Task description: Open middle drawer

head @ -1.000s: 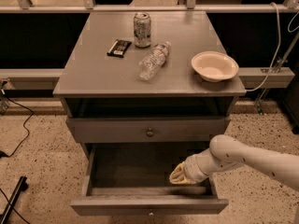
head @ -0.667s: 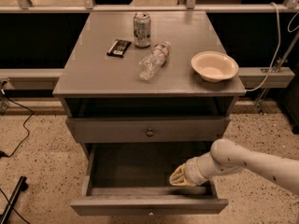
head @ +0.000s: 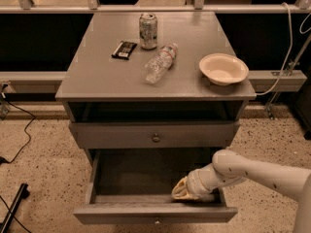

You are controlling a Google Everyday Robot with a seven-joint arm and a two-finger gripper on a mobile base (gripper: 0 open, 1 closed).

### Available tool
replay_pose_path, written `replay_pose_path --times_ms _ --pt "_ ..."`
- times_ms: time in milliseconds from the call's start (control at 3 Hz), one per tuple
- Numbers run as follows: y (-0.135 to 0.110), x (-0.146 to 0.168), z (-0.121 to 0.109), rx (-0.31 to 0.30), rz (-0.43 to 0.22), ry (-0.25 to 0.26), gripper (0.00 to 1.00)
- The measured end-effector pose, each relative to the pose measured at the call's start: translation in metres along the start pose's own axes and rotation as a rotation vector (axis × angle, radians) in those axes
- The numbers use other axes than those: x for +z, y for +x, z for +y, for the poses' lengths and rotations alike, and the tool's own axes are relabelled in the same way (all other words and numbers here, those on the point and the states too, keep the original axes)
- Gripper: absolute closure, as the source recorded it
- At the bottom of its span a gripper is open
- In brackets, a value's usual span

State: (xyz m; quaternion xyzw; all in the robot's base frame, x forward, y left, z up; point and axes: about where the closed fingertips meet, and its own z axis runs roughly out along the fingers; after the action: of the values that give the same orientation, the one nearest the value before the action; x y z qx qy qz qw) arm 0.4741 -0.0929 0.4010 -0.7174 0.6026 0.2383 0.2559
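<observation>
the grey cabinet (head: pixel 97 76) fills the middle of my view, its flat top running from the upper centre down to about mid-frame. below it, in the lower centre of the frame, the middle drawer (head: pixel 131 174) stands well out from the cabinet body, and i can see its deep, plain grey inside and the top edge of its front panel near the bottom of the picture. between the top and that open drawer sits the upper drawer (head: pixel 112 136), whose front stands out a little from the cabinet. the pale arm (head: pixel 262 171) comes in from the lower right corner and slopes down to the left over the right side wall of the open drawer. the gripper (head: pixel 181 191) lies inside the middle drawer at its front right, low down and just behind the front panel; i cannot tell how far the claw is open, nor whether it has hold of anything. on the cabinet top a cream bowl (head: pixel 223 68) sits toward the right edge, a clear plastic bottle (head: pixel 159 63) lies on its side near the centre, a can (head: pixel 148 30) stands upright just behind the bottle, and a dark flat packet (head: pixel 124 49) lies to the left of the can. a small round knob (head: pixel 156 138) marks the centre of the upper drawer front.
</observation>
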Motion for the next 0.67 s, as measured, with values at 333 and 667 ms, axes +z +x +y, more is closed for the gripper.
replay_pose_path --times_ms 333,667 --pt "-0.0047 0.0094 0.0060 -0.018 0.017 -0.045 1.00" --pt "-0.0124 0.0111 0.0086 -0.032 0.024 -0.121 1.00"
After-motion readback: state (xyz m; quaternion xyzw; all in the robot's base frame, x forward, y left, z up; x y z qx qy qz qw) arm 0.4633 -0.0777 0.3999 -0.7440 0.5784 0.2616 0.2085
